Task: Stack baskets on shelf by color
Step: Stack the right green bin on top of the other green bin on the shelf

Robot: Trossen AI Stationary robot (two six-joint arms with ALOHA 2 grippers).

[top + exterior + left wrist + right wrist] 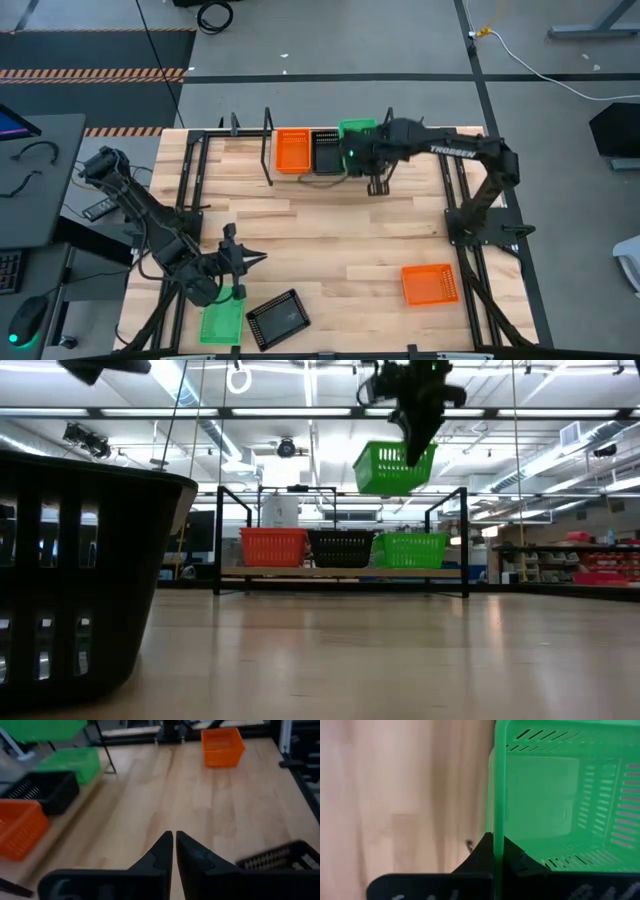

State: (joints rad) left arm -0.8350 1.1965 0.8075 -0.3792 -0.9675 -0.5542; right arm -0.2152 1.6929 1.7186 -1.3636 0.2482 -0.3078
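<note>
On the shelf (340, 572) at the table's far edge stand an orange basket (273, 546), a black basket (342, 547) and a green basket (410, 548), each on its bottom. My right gripper (497, 842) is shut on a second green basket (395, 467), held in the air above the shelf's green one. My left gripper (174, 840) is shut and holds nothing, well above the table's near left part. Next to it lie a green basket (222, 320) and a black basket (277, 318). Another orange basket (430, 284) sits near right. My right gripper pinches one side wall of the green basket at its rim (497, 815), one finger inside the basket and one outside. The fingers come from above, pointing down. The basket is lifted clear and hangs below the gripper, slightly tilted, above the shelf's green basket.
The shelf's black upright rods (463, 540) and frame (268, 150) stand around the three baskets. The near black basket (70, 570) fills the low view's left. The tabletop's bare middle (330, 240) lies between shelf and loose baskets. A desk with devices (30, 170) is off the left edge.
</note>
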